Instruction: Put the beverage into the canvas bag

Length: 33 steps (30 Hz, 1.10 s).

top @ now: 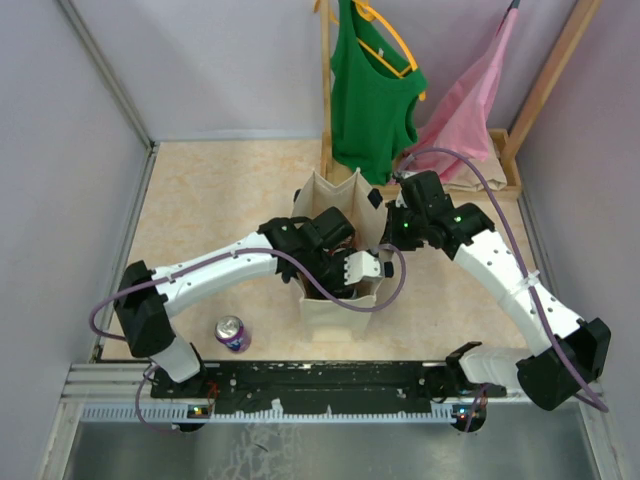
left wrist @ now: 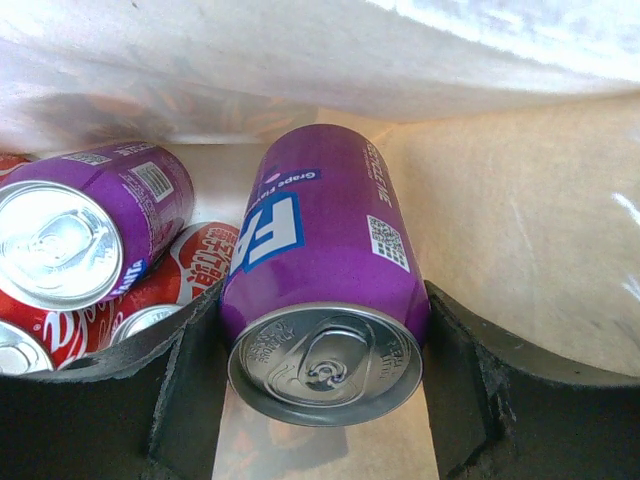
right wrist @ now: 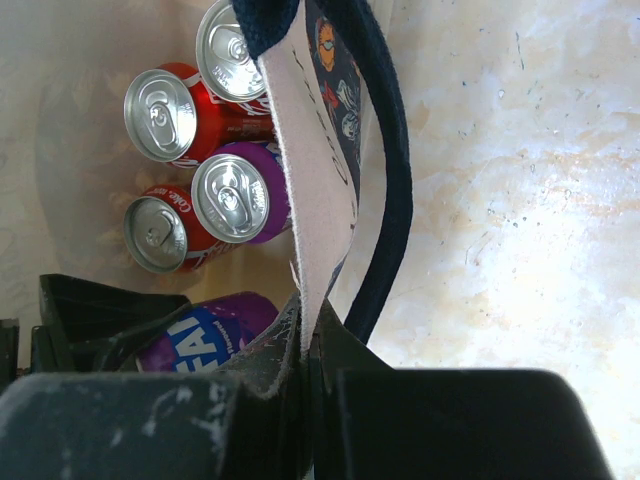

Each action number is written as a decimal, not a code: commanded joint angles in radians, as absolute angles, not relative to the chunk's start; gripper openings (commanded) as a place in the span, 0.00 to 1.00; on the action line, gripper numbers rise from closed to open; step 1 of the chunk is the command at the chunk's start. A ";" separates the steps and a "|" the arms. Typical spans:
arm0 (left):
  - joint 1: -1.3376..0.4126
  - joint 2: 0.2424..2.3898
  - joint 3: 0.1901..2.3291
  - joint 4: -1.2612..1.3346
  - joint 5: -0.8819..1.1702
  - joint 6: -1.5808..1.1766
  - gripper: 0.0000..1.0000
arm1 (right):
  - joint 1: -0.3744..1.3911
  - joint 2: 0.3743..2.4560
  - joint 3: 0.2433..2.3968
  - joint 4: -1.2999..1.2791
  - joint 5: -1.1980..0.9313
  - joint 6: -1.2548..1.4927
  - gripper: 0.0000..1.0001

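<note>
At the back of the beige marbled table (top: 220, 190), a wooden rack (top: 325, 90). On its left side, hanging from an orange hanger (top: 398, 48), a green tank top (top: 370, 100). Just beside that on the right, a pink garment (top: 465, 100), drooping toward the rack's base. Pale grey walls (top: 60, 150) on either side.

left arm (top: 215, 268) stretched rightward, left gripper (left wrist: 325, 372) clamped on can (left wrist: 320, 230); right arm (top: 500, 270) folded inward, right gripper (right wrist: 307, 352) pinching canvas bag (right wrist: 315, 200)

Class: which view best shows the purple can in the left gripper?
Left wrist: the purple can fills the frame, lid and label clear, in the left gripper. Right wrist shows only part of its label past the canvas bag wall. The top view hides it.
</note>
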<state>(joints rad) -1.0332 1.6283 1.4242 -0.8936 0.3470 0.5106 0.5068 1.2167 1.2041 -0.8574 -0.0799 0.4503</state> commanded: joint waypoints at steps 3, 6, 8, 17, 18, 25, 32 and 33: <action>-1.048 1.663 1.444 -0.842 0.369 0.545 0.00 | 0.510 1.173 1.212 -0.816 -0.060 0.454 0.00; -1.049 1.672 1.437 -0.844 0.382 0.559 0.00 | 0.509 1.168 1.211 -0.821 -0.054 0.456 0.00; -1.050 1.676 1.427 -0.841 0.385 0.568 0.00 | 0.509 1.165 1.212 -0.822 -0.052 0.456 0.00; -1.063 1.713 1.414 -0.848 0.403 0.587 0.00 | 0.509 1.161 1.209 -0.822 -0.049 0.462 0.00; -1.067 1.717 1.410 -0.851 0.406 0.588 0.00 | 0.509 1.160 1.209 -0.822 -0.049 0.462 0.00; -1.079 1.737 1.386 -0.870 0.417 0.601 0.00 | 0.509 1.157 1.206 -0.824 -0.046 0.466 0.00; -1.080 1.759 1.367 -0.864 0.389 0.596 0.00 | 0.509 1.154 1.201 -0.823 -0.045 0.466 0.00; -1.079 1.760 1.364 -0.858 0.383 0.595 0.00 | 0.509 1.155 1.200 -0.822 -0.045 0.466 0.00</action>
